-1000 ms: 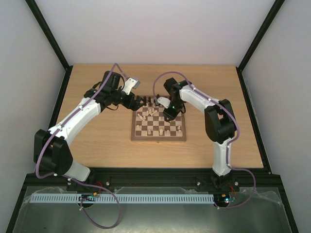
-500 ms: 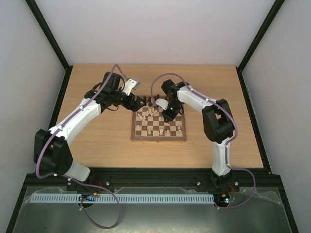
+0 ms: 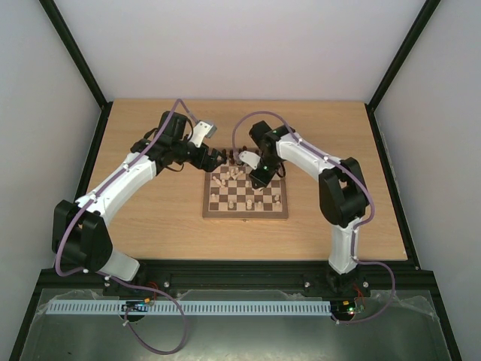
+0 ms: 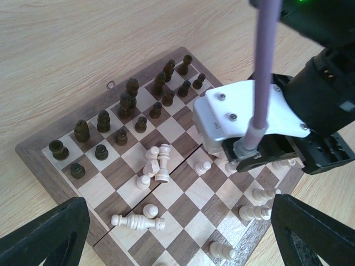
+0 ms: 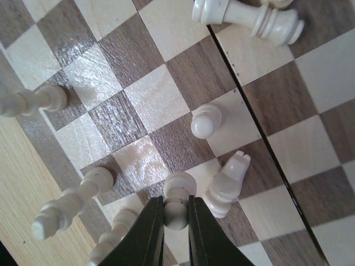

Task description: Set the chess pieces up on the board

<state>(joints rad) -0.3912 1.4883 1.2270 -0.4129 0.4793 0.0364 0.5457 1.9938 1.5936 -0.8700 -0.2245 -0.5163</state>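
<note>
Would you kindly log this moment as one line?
left tool: open, over board | right tool: shut on cream pawn | dark pieces: upright

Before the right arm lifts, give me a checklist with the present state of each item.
1. Right gripper shut on the cream pawn: ok.
2. Pawn free of neighbours: not ok; a toppled cream piece lies right beside it.
3. Pawn off the board: cannot tell.
4. Left gripper open, holding nothing: ok.
5. Dark pieces upright along one edge: ok.
6. Other cream pieces placed: not ok; several lie on their sides.
</note>
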